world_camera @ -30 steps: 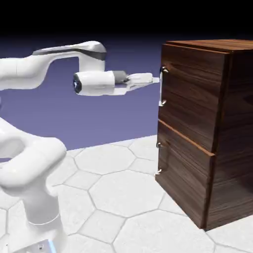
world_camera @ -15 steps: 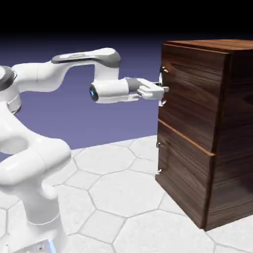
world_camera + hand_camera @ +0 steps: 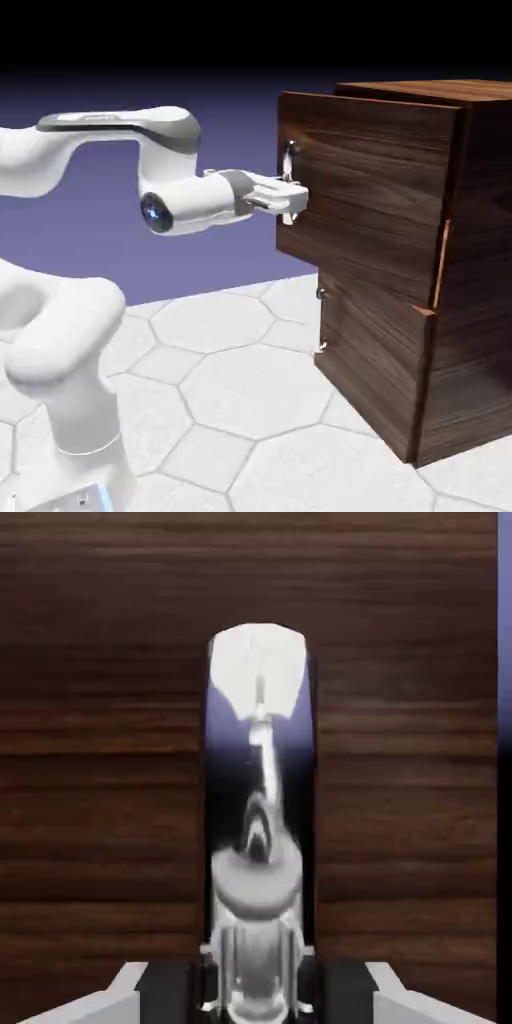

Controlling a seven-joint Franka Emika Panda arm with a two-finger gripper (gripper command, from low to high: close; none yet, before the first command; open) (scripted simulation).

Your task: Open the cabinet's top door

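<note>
Now I have the gripper (image 3: pixel 291 194) clenched on the upright silver handle (image 3: pixel 290 163) of the top door (image 3: pixel 365 190), which juts out from the cabinet (image 3: pixel 480 270). From the cabinet, the handle's long axis runs vertically at the door's outer edge, so my pull swings the door outward in an arc.

Arm (image 3: pixel 100 140) level, fingers (image 3: pixel 296 200) clamped together

The cabinet (image 3: pixel 450 300) is dark brown wood with wavy stripes. The top door (image 3: pixel 370 190) has the same stripes, and its handle (image 3: pixel 258 812) is shiny silver. The arm (image 3: pixel 60 160) is white with grey bits. The floor (image 3: pixel 240 400) is pale with eight-sided tiles. The backdrop (image 3: pixel 200 110) is blue-violet.
</note>
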